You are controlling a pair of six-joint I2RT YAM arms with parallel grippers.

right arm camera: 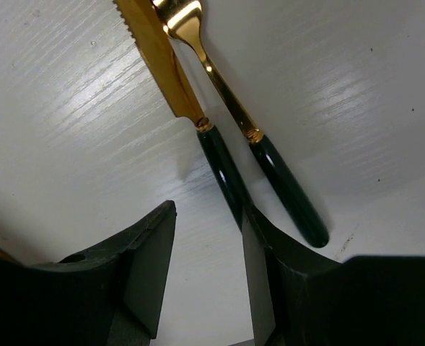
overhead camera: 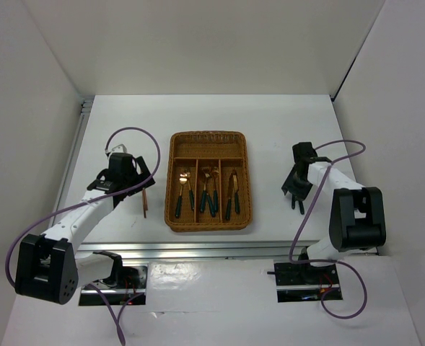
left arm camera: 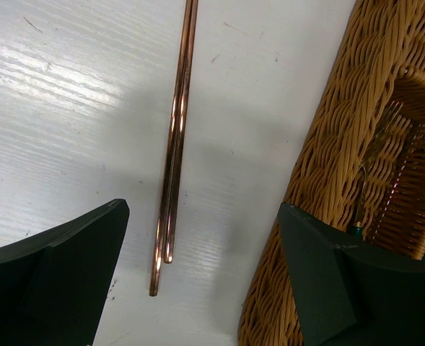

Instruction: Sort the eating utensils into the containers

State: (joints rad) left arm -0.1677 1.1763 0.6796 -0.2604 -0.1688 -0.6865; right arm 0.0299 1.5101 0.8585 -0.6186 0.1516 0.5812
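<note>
Top external: shows wicker tray (overhead camera: 174, 216) on white worktop (overhead camera: 270, 122), set between the two pincers. Green-handled gold cutlery (overhead camera: 209, 193) in its three long slots. Left pincer (overhead camera: 140, 182) just beside tray, over chopsticks (overhead camera: 146, 203) lying outside tray wall. Right pincer (overhead camera: 297, 205) well apart from tray on the other side, low over worktop.

Left wrist: shows left pincer (left arm camera: 203, 213) spread wide, gripping nothing. Chopsticks (left arm camera: 177, 144) copper-brown, side by side and touching, flat on worktop (left arm camera: 68, 108), running straight ahead out of the gap. Near ends inside the gap, closer to the finger (left arm camera: 60, 274) away from tray, touching neither finger. Wicker tray (left arm camera: 342, 144) wall right by the other finger (left arm camera: 335, 281); contact impossible to tell.

Right wrist: shows right pincer (right arm camera: 208, 209) parted, clamped on nothing. Knife (right arm camera: 165, 65) with serrated gold blade and dark green handle flat on worktop (right arm camera: 68, 144), handle end reaching into the gap, tucked by one finger (right arm camera: 259, 274); cannot tell whether touching. Second utensil (right arm camera: 288, 191) just outside that same finger, beside knife, gold neck, green handle, head cut by frame edge, so fork or spoon unclear. Both heads pointing ahead, away from pincer; close together at the heads, handles a little apart.
</note>
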